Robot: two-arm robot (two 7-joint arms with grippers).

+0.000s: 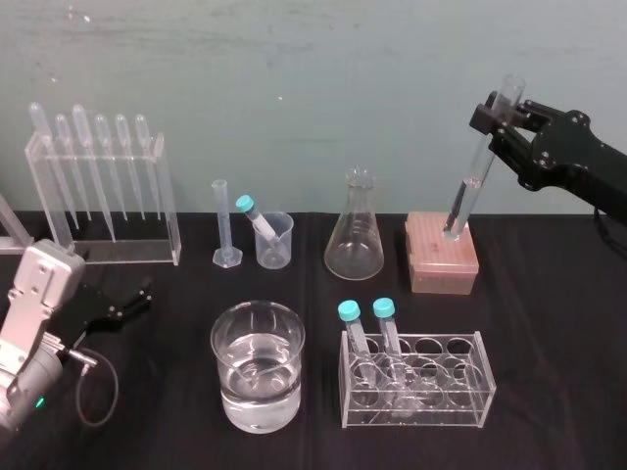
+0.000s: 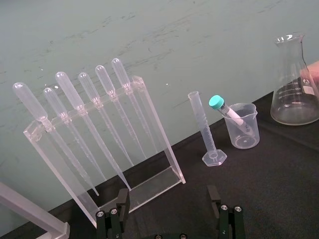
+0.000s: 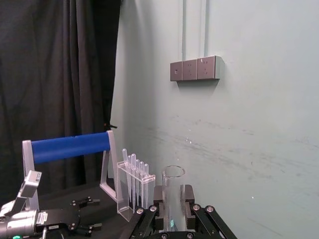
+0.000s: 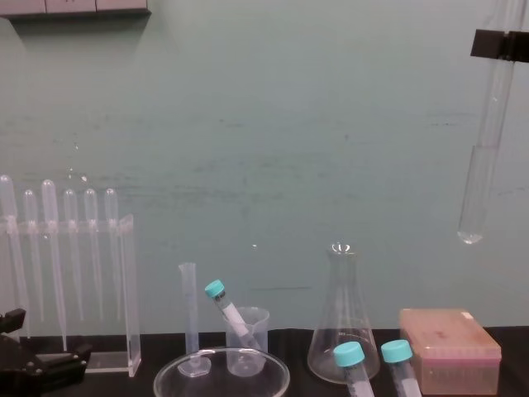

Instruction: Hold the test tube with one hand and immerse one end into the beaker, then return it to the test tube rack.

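Now | right tool grips test tube over box | left tool idle

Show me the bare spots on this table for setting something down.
Bare table lies right of the test tube rack and the pink box, over which the right gripper holds the test tube; also between the open left gripper and the beaker. Crowded: back row, cylinder to flask.

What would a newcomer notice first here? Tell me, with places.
The right gripper, high at the rear right, clamps the long test tube in the air above a pink box. At the front centre stands the wide beaker, part full of clear liquid, with the test tube rack to its right. The left gripper sits open, low at the left.
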